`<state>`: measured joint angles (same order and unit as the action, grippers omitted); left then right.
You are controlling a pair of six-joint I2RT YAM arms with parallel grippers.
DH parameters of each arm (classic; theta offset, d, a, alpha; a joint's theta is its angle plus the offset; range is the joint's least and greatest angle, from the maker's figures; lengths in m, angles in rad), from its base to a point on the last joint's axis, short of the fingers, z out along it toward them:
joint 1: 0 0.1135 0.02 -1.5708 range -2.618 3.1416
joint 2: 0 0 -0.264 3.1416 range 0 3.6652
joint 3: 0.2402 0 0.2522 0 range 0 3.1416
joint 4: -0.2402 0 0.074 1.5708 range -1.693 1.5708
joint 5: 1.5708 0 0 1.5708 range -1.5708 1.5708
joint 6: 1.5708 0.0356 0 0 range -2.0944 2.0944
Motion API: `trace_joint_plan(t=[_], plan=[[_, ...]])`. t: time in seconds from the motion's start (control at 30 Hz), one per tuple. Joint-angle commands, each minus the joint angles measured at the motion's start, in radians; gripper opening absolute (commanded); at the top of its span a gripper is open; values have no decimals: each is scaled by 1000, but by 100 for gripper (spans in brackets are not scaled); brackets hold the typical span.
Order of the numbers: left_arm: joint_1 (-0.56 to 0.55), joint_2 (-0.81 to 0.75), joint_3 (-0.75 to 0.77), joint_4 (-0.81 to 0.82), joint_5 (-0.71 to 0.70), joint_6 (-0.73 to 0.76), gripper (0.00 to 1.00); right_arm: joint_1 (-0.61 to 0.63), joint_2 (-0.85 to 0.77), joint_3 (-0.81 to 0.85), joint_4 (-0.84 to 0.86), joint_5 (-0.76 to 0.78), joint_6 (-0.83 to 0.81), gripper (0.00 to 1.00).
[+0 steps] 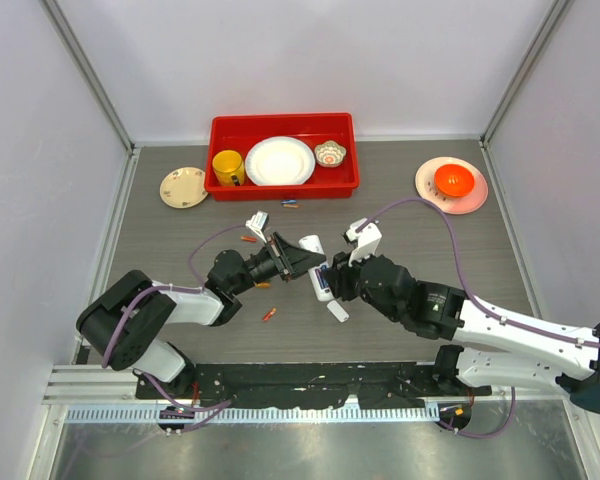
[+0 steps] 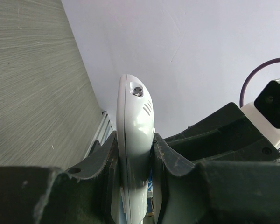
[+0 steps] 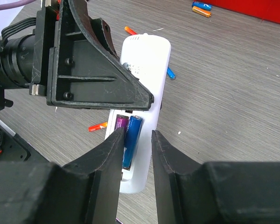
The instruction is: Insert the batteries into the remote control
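**A:** Where do things stand?

**B:** The left gripper (image 2: 135,140) is clamped hard on the remote control (image 3: 147,60), pinching its front and back faces. The right gripper (image 3: 136,134) stands narrowly apart at the remote's open end. It straddles the blue battery (image 3: 132,140), which lies in the recess between its fingers, and I see no pinch. A purple battery (image 3: 120,122) sits just beside it, half under one of the right gripper's fingers.

**A:** What could go wrong?

**B:** The remote could twist or slide in the left grip if the right fingers press on it, I'd say. The blue battery might also lift out of its seat if a finger drags it on the way up. The loose orange battery (image 3: 98,126) out past the right gripper's one finger would roll at a nudge.

**A:** And the materials?

**B:** The table (image 3: 233,93) is matte grey with a fine wood grain. Both grippers are dull black plastic, angular and ribbed. The remote is glossy white, rounded and slippery-looking. The batteries are slick little cylinders.
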<state>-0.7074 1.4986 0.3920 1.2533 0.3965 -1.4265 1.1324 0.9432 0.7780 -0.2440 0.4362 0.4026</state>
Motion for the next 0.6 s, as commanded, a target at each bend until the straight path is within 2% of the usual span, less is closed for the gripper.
trace_joint_plan(t=[0.0,0.37,0.57], plan=[[-4,-11,19,144,7,-9,0,0,-29,47,-5,49,-7,35],[-9,8,24,159,11,-12,0,0,-70,47,32,-11,-1,42],[-9,9,21,172,13,-14,0,1,-113,38,55,7,21,44]])
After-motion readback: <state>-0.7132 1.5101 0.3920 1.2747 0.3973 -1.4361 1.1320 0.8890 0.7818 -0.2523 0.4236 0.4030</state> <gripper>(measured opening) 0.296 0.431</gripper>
